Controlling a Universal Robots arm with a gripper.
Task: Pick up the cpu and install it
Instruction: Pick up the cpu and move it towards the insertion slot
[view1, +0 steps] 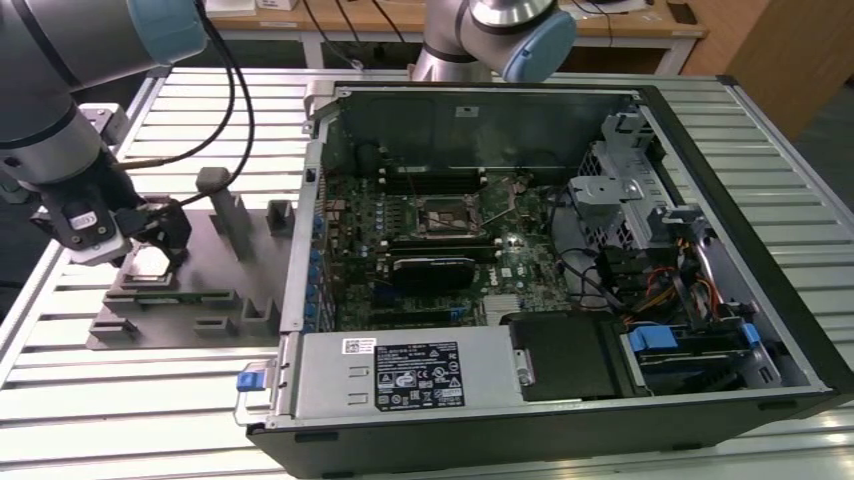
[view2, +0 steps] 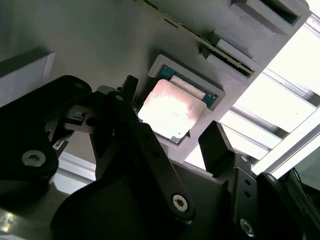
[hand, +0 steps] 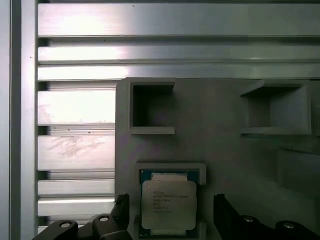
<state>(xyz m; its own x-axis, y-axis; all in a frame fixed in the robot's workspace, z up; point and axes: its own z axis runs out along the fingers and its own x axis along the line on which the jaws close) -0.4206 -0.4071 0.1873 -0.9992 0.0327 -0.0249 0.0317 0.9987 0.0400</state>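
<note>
Nearest the lens in both wrist views, the claw (view2: 172, 112) is seen open, its two black fingers (view2: 145, 145) spread apart and nothing held between them. The cpu (view2: 172, 112) is framed in the gap, one finger on either side of it, and no contact with its edges can be made out. The chip is laid flat, silvery plate upward, in a shallow pocket of the grey fixture (hand: 220, 150). Being nearly square, it offers no long axis worth noting; two opposite edges are faced by the fingers.

In the exterior view, the claw (view1: 158, 240) is found at the exterior view's left, poised directly above the cpu (view1: 147, 263), which is seated in the fixture (view1: 200, 300) on the slatted tabletop (view1: 134, 400). Just beside the fixture, toward the exterior view's right, the open computer case (view1: 694, 180) is laid on its side, and the board's socket (view1: 447, 215) is exposed near its middle, well apart from the chip.
</note>
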